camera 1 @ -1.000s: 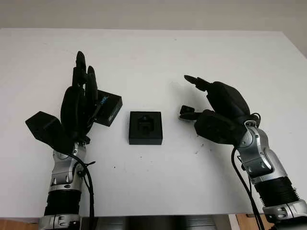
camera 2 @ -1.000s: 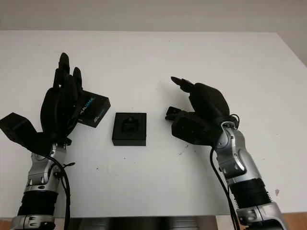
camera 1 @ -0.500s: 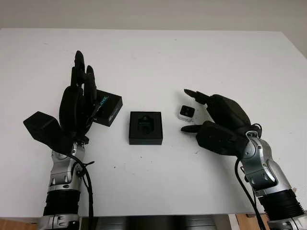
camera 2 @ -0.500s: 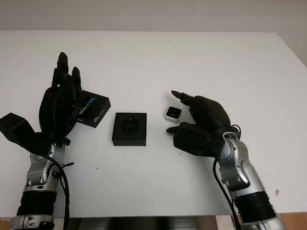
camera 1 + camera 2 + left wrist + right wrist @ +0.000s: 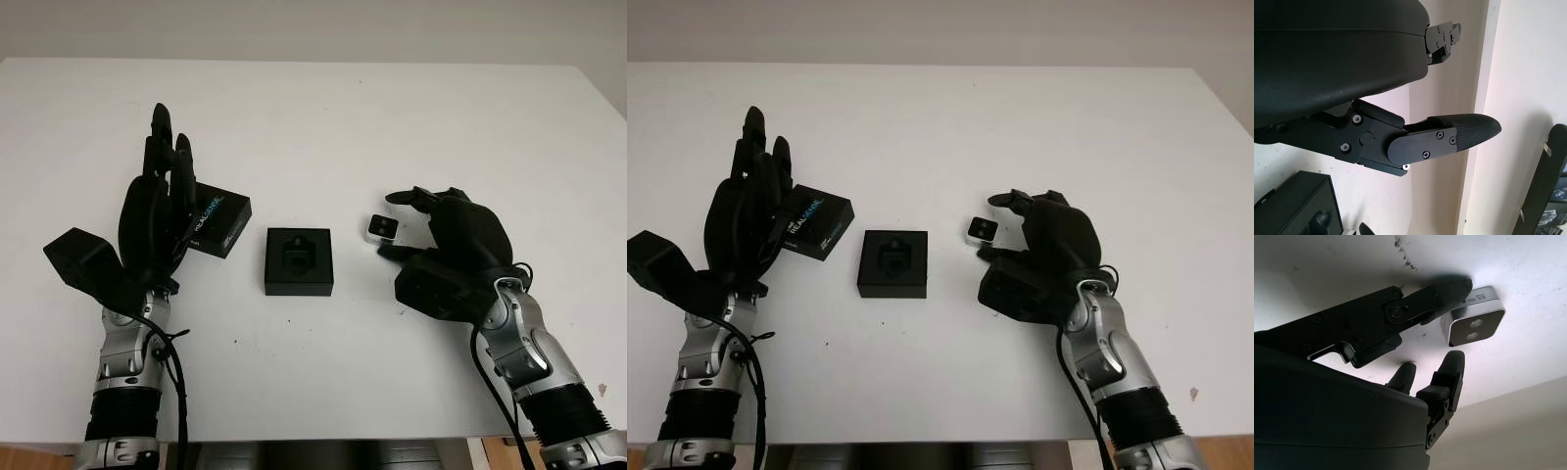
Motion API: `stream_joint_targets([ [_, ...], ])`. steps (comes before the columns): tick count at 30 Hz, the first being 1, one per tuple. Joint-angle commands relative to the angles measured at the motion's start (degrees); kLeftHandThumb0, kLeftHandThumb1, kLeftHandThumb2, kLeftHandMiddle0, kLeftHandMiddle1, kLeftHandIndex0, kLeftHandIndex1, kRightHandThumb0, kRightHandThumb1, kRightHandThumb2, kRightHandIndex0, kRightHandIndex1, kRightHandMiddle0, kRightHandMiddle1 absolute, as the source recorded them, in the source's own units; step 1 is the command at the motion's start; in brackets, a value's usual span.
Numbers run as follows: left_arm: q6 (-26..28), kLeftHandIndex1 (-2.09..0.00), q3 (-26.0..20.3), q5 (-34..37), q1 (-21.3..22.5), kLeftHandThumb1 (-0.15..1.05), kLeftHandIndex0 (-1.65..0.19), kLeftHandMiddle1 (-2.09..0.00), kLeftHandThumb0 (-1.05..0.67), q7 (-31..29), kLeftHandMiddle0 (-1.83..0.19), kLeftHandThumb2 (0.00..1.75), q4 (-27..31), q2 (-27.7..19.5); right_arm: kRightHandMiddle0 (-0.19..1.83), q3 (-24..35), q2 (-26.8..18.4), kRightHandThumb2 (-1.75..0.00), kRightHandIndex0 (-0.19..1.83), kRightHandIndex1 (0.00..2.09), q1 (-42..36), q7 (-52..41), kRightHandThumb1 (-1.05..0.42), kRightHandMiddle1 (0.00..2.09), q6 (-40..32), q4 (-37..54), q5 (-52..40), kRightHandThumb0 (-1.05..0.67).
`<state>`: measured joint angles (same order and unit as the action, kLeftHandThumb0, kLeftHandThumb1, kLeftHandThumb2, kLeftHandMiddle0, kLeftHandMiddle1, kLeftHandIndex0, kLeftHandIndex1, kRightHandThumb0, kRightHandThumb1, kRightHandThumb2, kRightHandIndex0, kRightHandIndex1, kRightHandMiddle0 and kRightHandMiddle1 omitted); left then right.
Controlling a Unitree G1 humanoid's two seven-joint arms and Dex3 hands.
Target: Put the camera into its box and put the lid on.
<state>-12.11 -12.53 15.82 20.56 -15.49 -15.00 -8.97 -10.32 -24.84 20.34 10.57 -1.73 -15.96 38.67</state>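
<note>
The right hand [image 5: 441, 240] sits low over the white tabletop [image 5: 392, 127] with its fingers curling around the camera [image 5: 382, 228], a small silver-edged block with a dark face. In the right wrist view one finger [image 5: 1420, 303] reaches to the camera's edge and appears to touch it, while two others [image 5: 1449, 369] stand close beside its dark face with a sliver of tabletop between; the camera lies on the tabletop, so the hand is closing in without a firm hold (whether the one finger presses or merely brushes cannot be told).

The box [image 5: 298, 260], black and open with a moulded recess inside, lies on the far side of the camera from the right hand's palm, near but apart from it, between the two hands.

The left hand [image 5: 157, 220] is raised upright, released and holding nothing. The lid [image 5: 217, 218], a black piece with pale lettering, lies on the tabletop just behind that hand's fingers, on the side toward the box and apart from it.
</note>
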Motion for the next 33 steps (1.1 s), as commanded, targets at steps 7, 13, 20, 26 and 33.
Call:
stream_joint_targets([
  [7,-0.4,0.00,-0.1,0.1,0.5,1.05,0.19,0.00,-0.73,-0.5,0.19,0.57,-0.2,-0.6,0.33,-0.5,0.1,-0.05,0.18,0.84,0.1,2.8,-0.87,0.82,2.9,-4.9,-0.9,-0.57],
  [13,-0.3,0.00,-0.2,0.0,0.4,1.05,0.19,0.00,-0.73,-0.6,0.19,0.57,-0.1,-0.6,0.42,-0.1,0.8,-0.06,0.28,0.52,-0.3,1.8,-0.89,0.75,2.9,-4.9,-2.8,-0.57],
  [20,-0.5,0.00,-0.3,0.1,0.5,1.05,0.19,0.00,-0.72,-0.8,0.19,0.57,-0.4,-0.6,0.42,1.1,2.1,-0.06,0.27,0.36,-0.1,-1.4,-0.91,0.75,4.2,-6.9,-9.0,-0.52],
  [26,0.1,0.00,-0.5,0.3,0.5,1.05,0.19,0.00,-0.72,-0.3,0.19,0.55,0.0,-0.4,0.42,2.1,3.0,-0.06,0.24,0.26,1.0,-3.6,-0.92,0.75,7.3,-11.0,-13.6,-0.53],
  [33,-0.2,0.00,-0.3,-0.2,0.6,1.05,0.19,0.00,-0.71,-0.1,0.19,0.57,-0.2,-0.5,0.42,2.2,3.2,-0.06,0.25,0.23,2.0,-3.9,-0.93,0.82,10.4,-14.8,-15.4,-0.56],
])
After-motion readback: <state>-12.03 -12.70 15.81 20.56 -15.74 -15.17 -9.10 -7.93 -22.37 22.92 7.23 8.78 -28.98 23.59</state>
